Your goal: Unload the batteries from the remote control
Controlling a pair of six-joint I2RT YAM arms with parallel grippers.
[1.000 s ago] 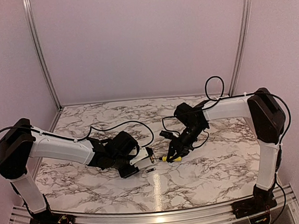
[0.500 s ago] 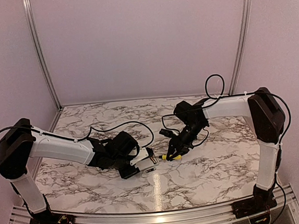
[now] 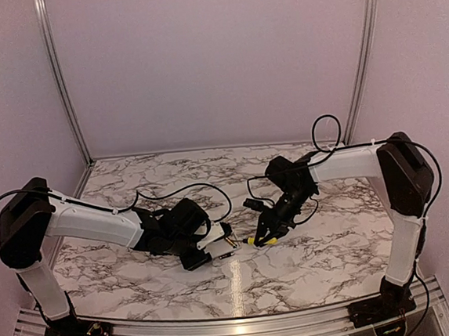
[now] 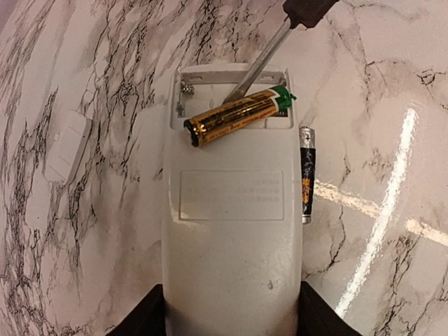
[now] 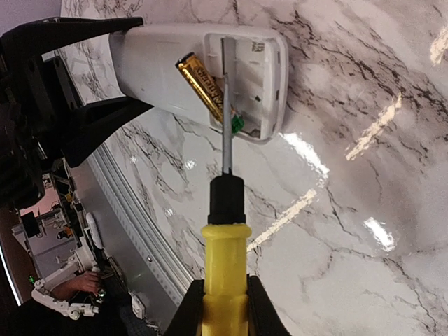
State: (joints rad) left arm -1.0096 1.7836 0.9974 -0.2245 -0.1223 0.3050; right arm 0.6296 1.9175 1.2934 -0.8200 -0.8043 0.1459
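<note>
My left gripper (image 4: 231, 316) is shut on the white remote control (image 4: 231, 231), which lies on the marble table with its battery recess (image 4: 231, 91) open. A gold battery (image 4: 234, 115) lies askew, tipped up out of the recess. A dark battery (image 4: 306, 173) lies on the table just in front of the remote. My right gripper (image 5: 224, 308) is shut on the yellow-handled screwdriver (image 5: 225, 259). Its metal shaft (image 5: 228, 105) reaches into the recess beside the gold battery (image 5: 201, 87). In the top view both grippers meet at the table's middle front, around the remote (image 3: 215, 243).
A white battery cover (image 4: 66, 147) lies on the table behind the remote. Black cables (image 3: 211, 189) loop over the table behind both arms. The table's metal front edge (image 3: 238, 324) runs well in front of the remote.
The right gripper with the screwdriver has shifted slightly toward the front edge, its tip staying at the remote. The left gripper still holds the remote, nearly unmoved.
</note>
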